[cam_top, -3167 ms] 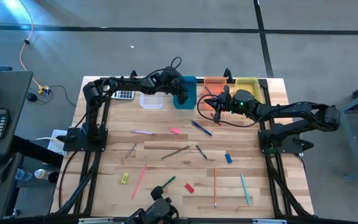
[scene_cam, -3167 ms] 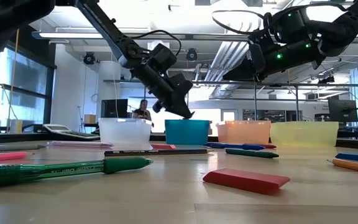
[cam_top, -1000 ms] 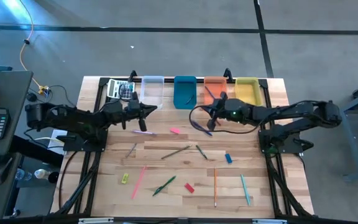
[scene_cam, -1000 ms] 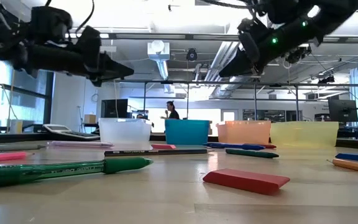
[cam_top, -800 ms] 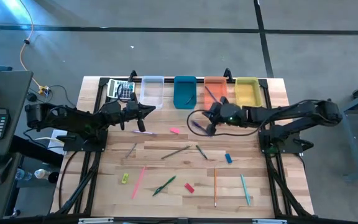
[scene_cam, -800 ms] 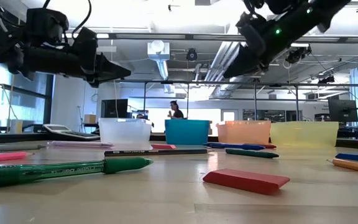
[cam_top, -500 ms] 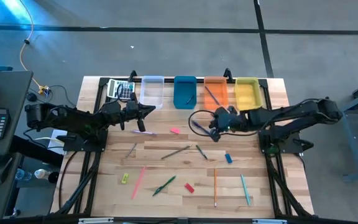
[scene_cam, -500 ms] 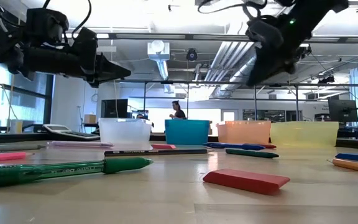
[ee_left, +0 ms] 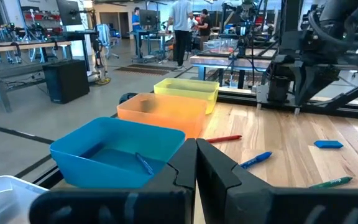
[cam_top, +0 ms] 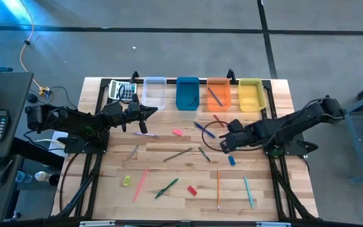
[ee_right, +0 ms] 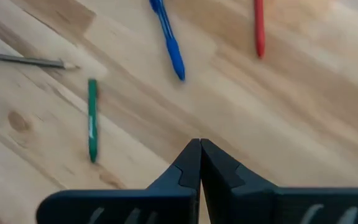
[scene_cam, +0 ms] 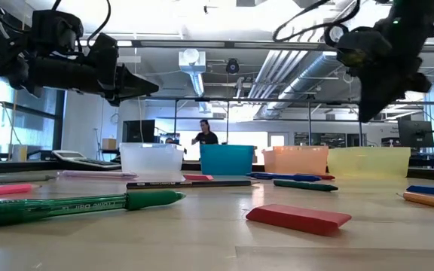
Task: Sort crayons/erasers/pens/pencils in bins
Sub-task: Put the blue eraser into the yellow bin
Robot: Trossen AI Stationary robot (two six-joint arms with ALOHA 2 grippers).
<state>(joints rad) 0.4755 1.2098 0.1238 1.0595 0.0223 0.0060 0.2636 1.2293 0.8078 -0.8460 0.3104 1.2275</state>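
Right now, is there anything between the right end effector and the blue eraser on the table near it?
Nothing visible blocks it. The right end effector hangs shut above bare wood, and the blue eraser lies just beside it, toward the table's near edge. The small green crayon sits on the other side, out of the path.

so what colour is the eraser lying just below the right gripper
Blue: the small blue block eraser on the wooden table, clearest in the high view.

A: We see our left gripper (cam_top: 149, 112) held level above the table, arm stretched sideways; fingers pressed together, nothing between them.

B: Our right gripper (cam_top: 221, 145) points downward, elbow bent; fingers likewise closed, empty.
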